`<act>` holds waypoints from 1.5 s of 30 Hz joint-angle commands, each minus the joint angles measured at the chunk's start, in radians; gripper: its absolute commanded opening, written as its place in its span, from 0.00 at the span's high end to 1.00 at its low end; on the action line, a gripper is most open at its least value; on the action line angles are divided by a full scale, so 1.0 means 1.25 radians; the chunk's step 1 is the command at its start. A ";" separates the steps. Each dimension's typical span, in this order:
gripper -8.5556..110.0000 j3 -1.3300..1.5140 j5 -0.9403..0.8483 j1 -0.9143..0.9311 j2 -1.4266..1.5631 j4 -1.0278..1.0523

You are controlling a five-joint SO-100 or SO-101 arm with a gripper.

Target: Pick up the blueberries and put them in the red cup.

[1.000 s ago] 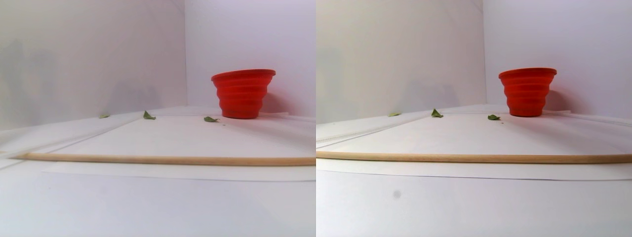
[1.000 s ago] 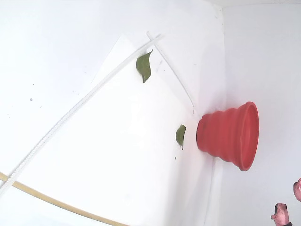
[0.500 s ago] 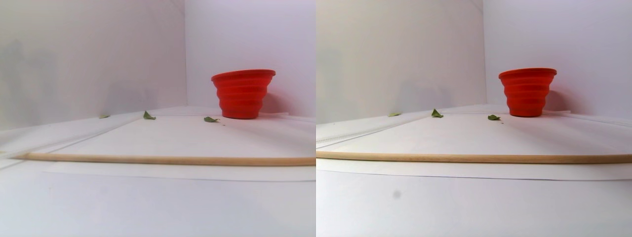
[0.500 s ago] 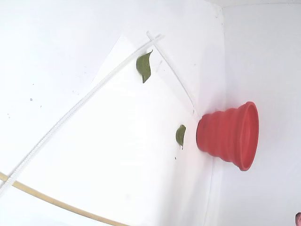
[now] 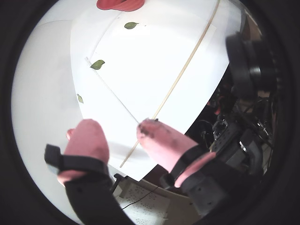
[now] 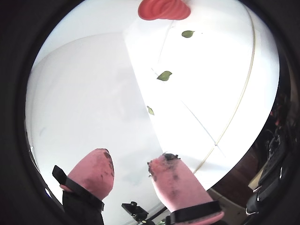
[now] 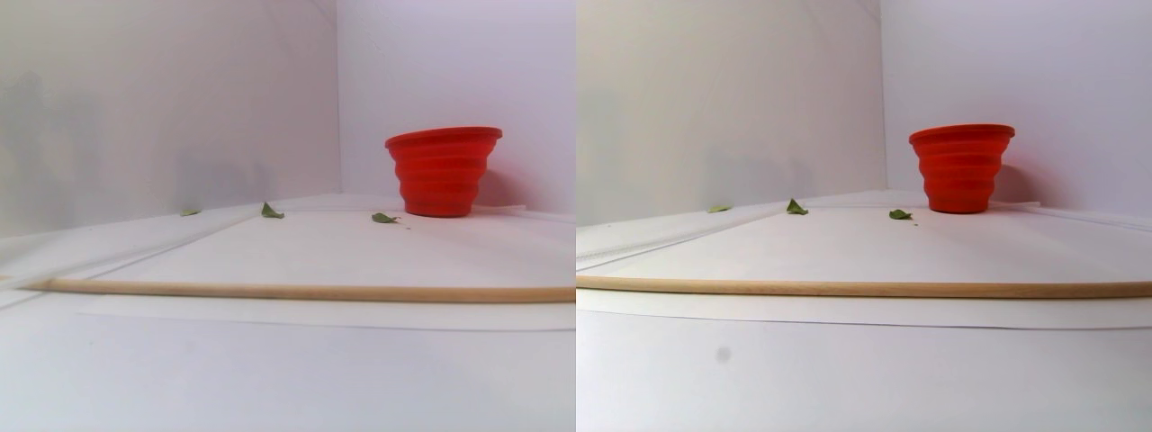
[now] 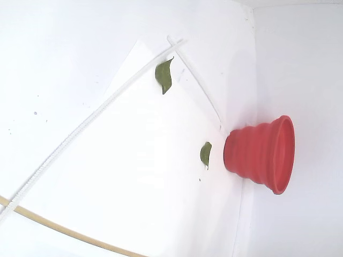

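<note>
Item: red cup [image 7: 443, 171], ribbed and stepped, wide rim up, standing on the white tabletop [image 7: 288, 378] in the far corner beside the walls; it also shows at the top edge in both wrist views and lying sideways in the fixed view [image 8: 261, 154]. Likely soft, light silicone, prone to shifting if nudged. Item: blueberries, none visible in any view; whether they lie inside the cup cannot be told, since its interior is hidden. Judged small, round, smooth and easily crushed or rolled; best pinched across the middle with light pressure. Item: green leaves, three, loose on the tabletop, the nearest leaf [image 8: 206, 154] just beside the cup's base, another leaf [image 8: 164, 75] farther off, a third leaf [image 6: 150, 110] small and apart. Item: wooden rod [image 7: 297, 292], lying across the foreground. Item: end effector [image 5: 119, 136], pink fingertips [image 6: 93, 168] with dark smears, spread apart and empty, raised well away from the cup.
</note>
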 commanded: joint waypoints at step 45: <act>0.84 -0.081 0.091 0.005 0.163 0.177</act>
